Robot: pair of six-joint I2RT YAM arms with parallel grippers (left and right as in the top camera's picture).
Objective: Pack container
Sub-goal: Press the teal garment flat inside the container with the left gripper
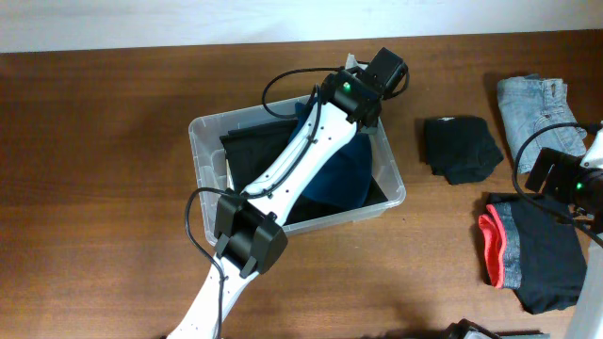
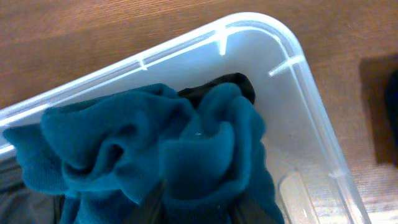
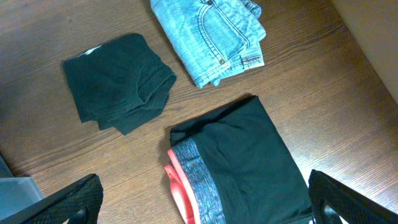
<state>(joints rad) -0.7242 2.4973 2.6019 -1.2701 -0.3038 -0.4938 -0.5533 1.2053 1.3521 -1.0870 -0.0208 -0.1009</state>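
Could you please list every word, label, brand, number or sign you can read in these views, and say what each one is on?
No text can be read in any view.
Dark folded garment: a small pale tag at its edge, too small to read.
Container: a pale patch on its base, nothing legible.
Folded jeans: no brand mark legible.

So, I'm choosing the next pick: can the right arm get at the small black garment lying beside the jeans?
Probably yes. The black garment lies alone on the bare table, apart from the jeans, with nothing on top. The right gripper hangs open above that side, with nothing in its way.
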